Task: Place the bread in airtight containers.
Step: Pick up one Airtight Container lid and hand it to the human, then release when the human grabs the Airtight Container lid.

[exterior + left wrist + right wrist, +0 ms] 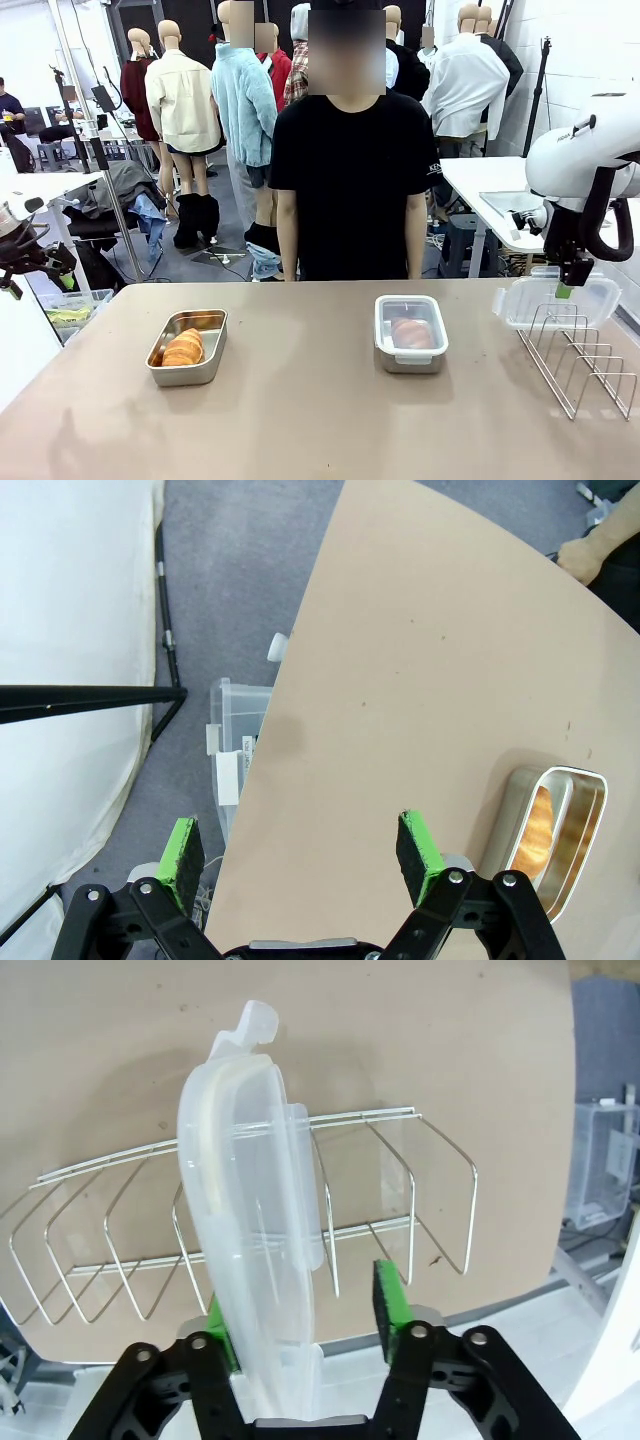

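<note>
An open steel container (187,347) on the table's left holds a golden bread (183,348). A second container (411,333) at centre-right has its clear lid on, with bread (412,333) inside. A loose clear lid (555,300) stands on edge at the wire rack (580,360). My right gripper (565,290) is around this lid (255,1210). In the right wrist view the right gripper (300,1315) has one pad against the lid, while the other pad (388,1300) stands apart from it. My left gripper (300,855) is open over the table's left edge, near the open container (555,830).
A person in a black shirt (350,180) stands at the far side, hands down. The wire rack (250,1230) sits by the table's right edge. Off the left edge, plastic bins (235,740) stand on the floor. Bare tabletop (300,420) stretches between and in front of the containers.
</note>
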Tool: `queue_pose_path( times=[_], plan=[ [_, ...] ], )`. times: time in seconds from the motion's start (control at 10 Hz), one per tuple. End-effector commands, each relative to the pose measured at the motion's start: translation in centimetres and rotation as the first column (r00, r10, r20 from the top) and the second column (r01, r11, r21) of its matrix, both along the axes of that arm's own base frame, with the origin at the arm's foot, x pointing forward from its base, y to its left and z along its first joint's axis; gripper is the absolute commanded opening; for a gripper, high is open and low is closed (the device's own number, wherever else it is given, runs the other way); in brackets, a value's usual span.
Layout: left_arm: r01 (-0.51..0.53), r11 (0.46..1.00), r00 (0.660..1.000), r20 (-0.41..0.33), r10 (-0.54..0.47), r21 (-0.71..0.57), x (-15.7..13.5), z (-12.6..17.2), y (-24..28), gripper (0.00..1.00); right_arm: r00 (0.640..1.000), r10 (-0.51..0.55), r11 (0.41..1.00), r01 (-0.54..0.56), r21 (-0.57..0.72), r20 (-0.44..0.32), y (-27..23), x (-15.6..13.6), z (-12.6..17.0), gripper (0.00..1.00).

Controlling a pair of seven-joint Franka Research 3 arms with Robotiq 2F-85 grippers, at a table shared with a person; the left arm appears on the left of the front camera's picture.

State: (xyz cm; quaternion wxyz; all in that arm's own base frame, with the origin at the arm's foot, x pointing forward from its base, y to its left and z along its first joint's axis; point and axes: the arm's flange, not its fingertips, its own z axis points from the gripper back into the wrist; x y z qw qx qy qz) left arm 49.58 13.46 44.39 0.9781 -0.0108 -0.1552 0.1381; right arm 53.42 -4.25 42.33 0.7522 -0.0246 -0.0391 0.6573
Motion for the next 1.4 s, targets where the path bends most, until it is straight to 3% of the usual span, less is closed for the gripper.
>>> queue_pose_path(
  times=[0.0, 0.8, 0.9, 1.3],
  plan=[
    [-0.003, 1.0, 1.0, 0.001, 0.003, 0.002, -0.09, 0.07, 0.17, 1.0, 1.0, -0.017, 1.0, 0.017, -0.015, 0.01, 0.12, 0.46, -0.17, 0.01],
    [-0.003, 1.0, 1.0, 0.001, 0.003, 0.002, -0.09, 0.07, 0.17, 1.0, 0.999, -0.046, 0.999, 0.045, -0.029, -0.006, 0.25, 0.89, -0.09, 0.0],
    [-0.003, 1.0, 1.0, 0.001, 0.003, 0.002, -0.09, 0.07, 0.17, 1.0, 1.0, -0.003, 1.0, 0.003, -0.004, -0.004, 0.19, 0.06, -0.08, 0.0],
    [-0.003, 1.0, 1.0, 0.001, 0.003, 0.002, -0.09, 0.07, 0.17, 1.0, 1.0, -0.003, 1.0, 0.003, -0.004, -0.004, 0.19, 0.06, -0.08, 0.0]
  ],
)
